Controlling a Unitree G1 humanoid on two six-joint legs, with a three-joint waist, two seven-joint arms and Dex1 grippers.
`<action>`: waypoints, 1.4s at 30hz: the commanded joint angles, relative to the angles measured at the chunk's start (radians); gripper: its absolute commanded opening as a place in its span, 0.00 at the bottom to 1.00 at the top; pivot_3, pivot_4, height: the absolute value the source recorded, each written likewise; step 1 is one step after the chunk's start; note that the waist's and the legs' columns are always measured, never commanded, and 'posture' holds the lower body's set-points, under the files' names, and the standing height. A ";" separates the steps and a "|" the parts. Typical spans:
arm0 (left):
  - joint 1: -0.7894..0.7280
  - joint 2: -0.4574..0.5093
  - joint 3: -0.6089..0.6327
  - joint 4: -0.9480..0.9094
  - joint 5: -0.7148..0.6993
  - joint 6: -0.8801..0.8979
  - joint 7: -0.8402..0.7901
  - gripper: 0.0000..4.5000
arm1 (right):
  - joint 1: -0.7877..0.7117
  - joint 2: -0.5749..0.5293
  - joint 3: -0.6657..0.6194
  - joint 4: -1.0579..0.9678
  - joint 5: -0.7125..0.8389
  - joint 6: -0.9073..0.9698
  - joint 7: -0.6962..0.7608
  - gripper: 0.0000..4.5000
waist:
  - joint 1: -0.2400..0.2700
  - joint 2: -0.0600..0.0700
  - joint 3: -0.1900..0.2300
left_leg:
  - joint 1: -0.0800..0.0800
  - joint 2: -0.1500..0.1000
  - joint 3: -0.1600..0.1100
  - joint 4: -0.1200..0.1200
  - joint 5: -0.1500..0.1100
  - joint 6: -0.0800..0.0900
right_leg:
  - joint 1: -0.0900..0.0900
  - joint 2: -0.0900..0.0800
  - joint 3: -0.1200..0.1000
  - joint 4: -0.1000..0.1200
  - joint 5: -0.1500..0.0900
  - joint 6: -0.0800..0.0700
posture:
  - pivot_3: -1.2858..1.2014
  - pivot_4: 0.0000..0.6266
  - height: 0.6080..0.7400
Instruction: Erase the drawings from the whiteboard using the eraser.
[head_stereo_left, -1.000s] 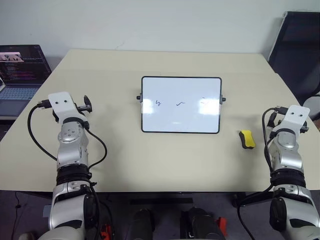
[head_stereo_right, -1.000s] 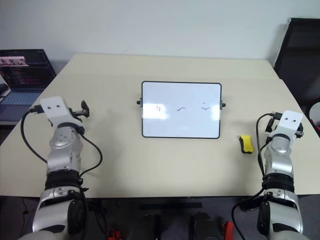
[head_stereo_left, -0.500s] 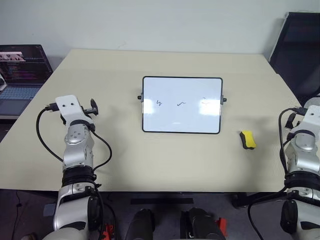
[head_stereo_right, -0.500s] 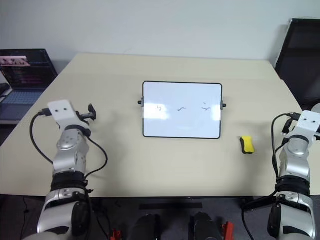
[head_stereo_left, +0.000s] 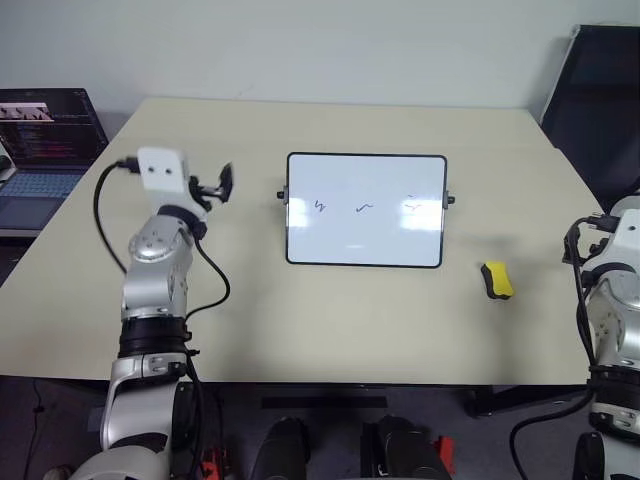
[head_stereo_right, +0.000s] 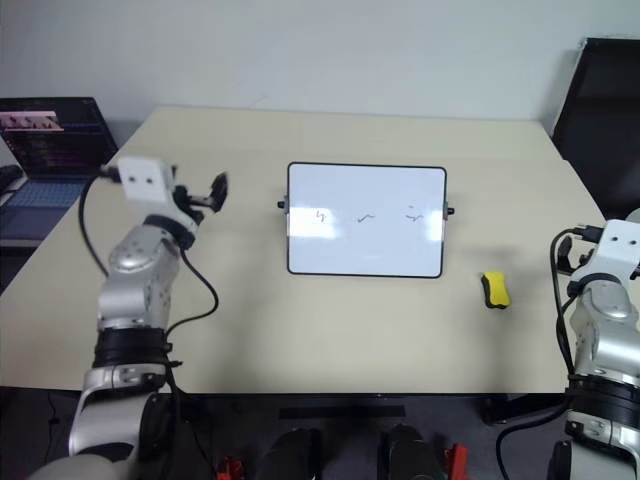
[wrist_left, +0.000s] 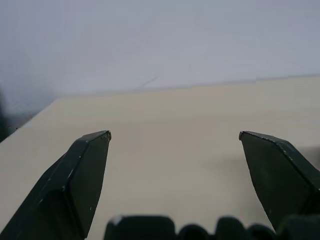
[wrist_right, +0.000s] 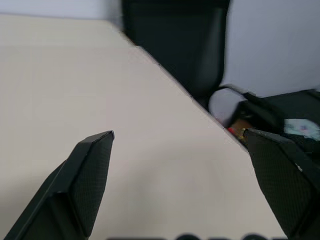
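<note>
The whiteboard (head_stereo_left: 366, 240) stands at the middle of the beige table (head_stereo_left: 300, 320), its black frame tilted back. Three small dark drawings (head_stereo_left: 362, 208) run in a row across its white face. To the right of the board lies the yellow eraser (head_stereo_left: 495, 279), flat on the table, with nothing touching it. My left gripper (head_stereo_left: 215, 187) hovers raised just left of the board, open and empty; its fingers (wrist_left: 85, 170) stand wide apart over bare tabletop. My right gripper (wrist_right: 180, 134) is open and empty near the table's right edge, well right of the eraser.
An open laptop (head_stereo_left: 40, 140) sits on a surface at the far left. A black chair (head_stereo_left: 600, 110) stands behind the table's right corner, and also shows past the table edge in the right wrist view (wrist_right: 175, 45).
My left arm has lifted and swung right, toward the board's left side. My right arm has drawn back toward the table's right edge, away from the eraser. Board and eraser have not moved.
</note>
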 joint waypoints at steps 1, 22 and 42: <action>-0.030 -0.018 -0.055 -0.130 -0.145 0.137 -0.183 1.00 | 0.004 -0.056 -0.011 -0.155 0.066 0.189 0.070 1.00 | 0.000 0.000 0.000 | 0.000 0.000 0.000 0.000 0.000 0.000 | 0.000 0.000 0.000 0.000 0.000 0.000 | 0.52 0.24 1.00; 0.061 -0.092 -0.405 -0.126 -0.105 0.009 -0.741 1.00 | -0.028 -0.040 0.001 -0.429 0.265 0.874 0.181 1.00 | -0.009 0.001 0.000 | 0.001 0.000 0.001 0.000 0.000 0.000 | 0.000 0.002 0.001 -0.001 -0.003 0.004 | 0.52 0.24 1.00; 0.091 -0.107 -0.413 -0.045 0.044 -0.189 -0.706 1.00 | -0.102 0.047 0.106 -0.215 0.145 0.697 0.174 1.00 | -0.007 0.001 0.000 | 0.001 0.001 0.000 0.000 0.000 0.000 | 0.000 0.002 0.001 -0.002 -0.004 0.004 | 0.52 0.24 1.00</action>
